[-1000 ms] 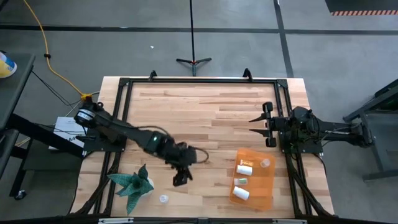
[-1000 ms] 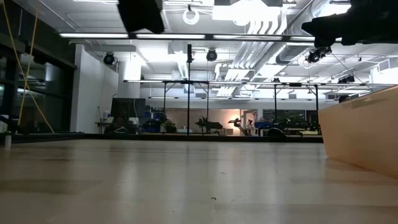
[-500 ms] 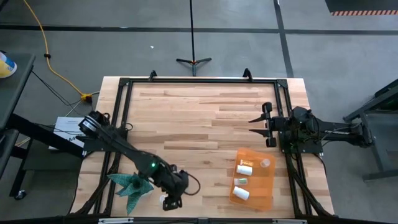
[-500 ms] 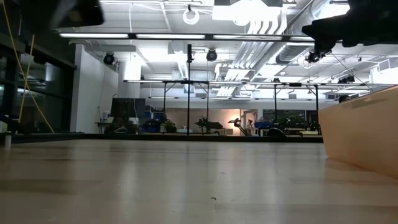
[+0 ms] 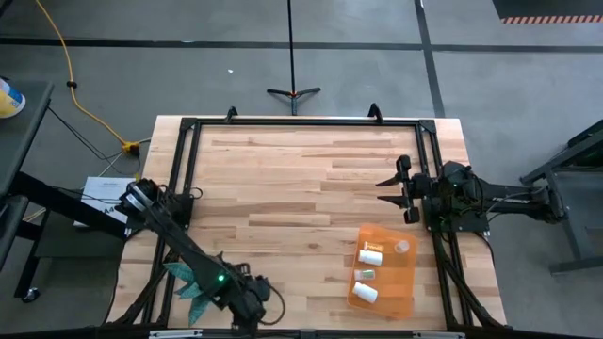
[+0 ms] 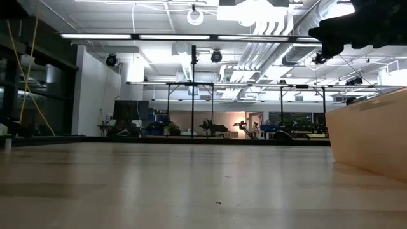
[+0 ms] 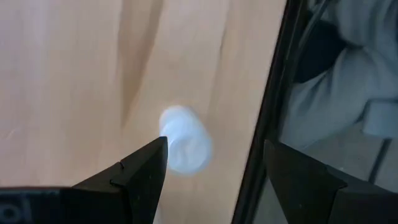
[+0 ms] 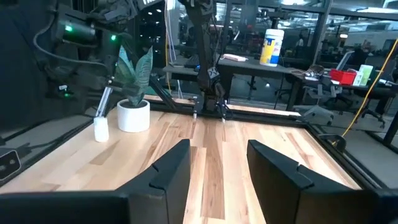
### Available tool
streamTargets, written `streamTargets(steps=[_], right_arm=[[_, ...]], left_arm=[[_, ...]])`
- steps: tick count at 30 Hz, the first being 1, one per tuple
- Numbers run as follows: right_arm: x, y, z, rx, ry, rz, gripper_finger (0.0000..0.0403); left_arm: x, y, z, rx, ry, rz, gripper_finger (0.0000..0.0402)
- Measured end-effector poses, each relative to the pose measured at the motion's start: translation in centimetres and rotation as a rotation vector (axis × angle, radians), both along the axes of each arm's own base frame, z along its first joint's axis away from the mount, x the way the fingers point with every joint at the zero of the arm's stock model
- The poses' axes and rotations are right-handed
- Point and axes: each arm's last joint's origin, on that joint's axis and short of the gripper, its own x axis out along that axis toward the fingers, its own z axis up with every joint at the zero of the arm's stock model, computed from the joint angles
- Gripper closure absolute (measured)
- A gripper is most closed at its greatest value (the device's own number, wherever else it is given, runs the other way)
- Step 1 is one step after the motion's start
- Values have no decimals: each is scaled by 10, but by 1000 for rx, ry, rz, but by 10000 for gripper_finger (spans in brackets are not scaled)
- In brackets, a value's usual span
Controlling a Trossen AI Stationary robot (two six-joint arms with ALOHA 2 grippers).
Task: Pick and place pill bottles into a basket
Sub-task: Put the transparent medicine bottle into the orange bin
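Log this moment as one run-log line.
left end effector: open, over small white pill bottle at table's near edge | right end effector: open, parked | translucent orange plastic basket: holds bottles

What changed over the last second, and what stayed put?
The left gripper swung from mid-table to the near edge beside the plant. Its fingers are open above the lone pill bottle, which is not yet gripped. The right gripper stayed parked by the right edge, and the basket kept its bottles.
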Motion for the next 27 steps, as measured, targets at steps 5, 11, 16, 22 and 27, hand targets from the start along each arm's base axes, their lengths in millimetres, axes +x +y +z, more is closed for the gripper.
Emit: streamTargets(steps=[5,11,16,22,27], right_arm=[[1,0,1,-1,-6,-1,253],[2,0,1,-1,-8,0,258],[2,0,1,0,-4,-1,256],[2,0,0,-9,-4,-1,260],[2,0,0,-10,-5,-1,261]], left_arm=[[-3,-6,-11,47,28,-4,103],[-4,-7,-17,63,54,8,103],[-5,-5,-17,78,67,8,103],[-7,-4,-18,65,112,70,103],[0,3,-17,-63,270,422,103]])
